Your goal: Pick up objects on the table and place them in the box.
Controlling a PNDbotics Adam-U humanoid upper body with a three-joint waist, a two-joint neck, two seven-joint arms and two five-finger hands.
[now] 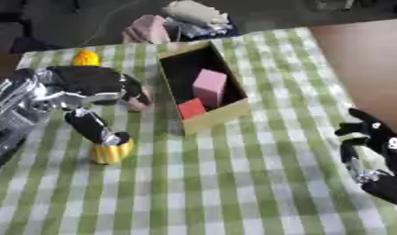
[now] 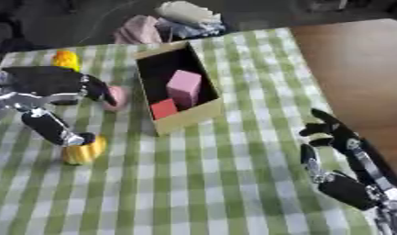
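Left hand above the pink ball, box just to its right

My left hand (image 1: 101,87) holds its fingers open above a small pink ball (image 2: 117,97), smooth and round, beside the box (image 1: 220,114) on its left. The box, plain cardboard with its long axis running away from me, already holds a tall pink block (image 1: 209,87) and a red cube (image 1: 191,109). My thumb reaches down to a ribbed yellow piece (image 1: 111,151); another yellow thing (image 1: 85,58) sits behind. My right hand (image 2: 333,133) idles open, low right, farther off above the checked cloth (image 1: 233,183).
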